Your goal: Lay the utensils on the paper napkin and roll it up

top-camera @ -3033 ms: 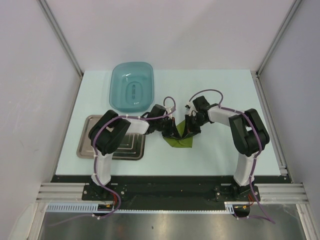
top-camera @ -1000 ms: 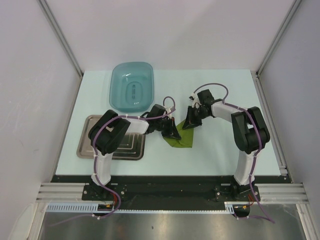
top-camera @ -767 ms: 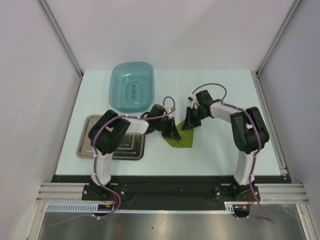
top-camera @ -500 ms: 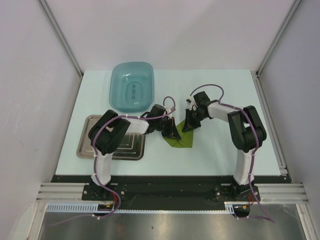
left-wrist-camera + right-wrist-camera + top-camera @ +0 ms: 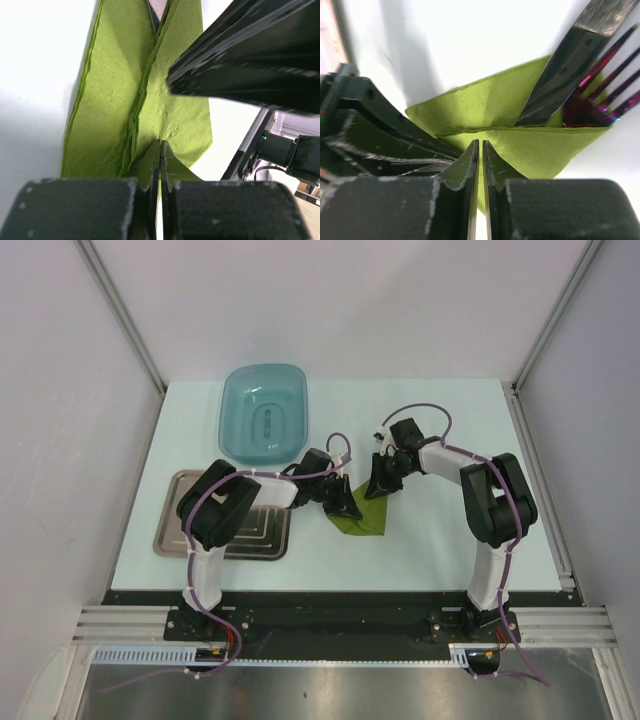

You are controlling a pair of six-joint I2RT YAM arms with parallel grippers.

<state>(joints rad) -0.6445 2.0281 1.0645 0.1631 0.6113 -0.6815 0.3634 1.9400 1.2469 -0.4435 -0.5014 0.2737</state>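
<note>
The left gripper, jaws together, pinches an edge of the folded paper napkin, near the right gripper.

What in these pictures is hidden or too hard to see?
- Utensils: top view, none visible, covered partly by the paper napkin, partly by the right gripper; right wrist view, only a black handle with some of its metal and a fork's head show, cut by the edge.
- Steel tray: top view, partly covered by the left arm.
- Right fingers: right wrist view, almost together, but whether paper is pinched between them is unclear.
</note>
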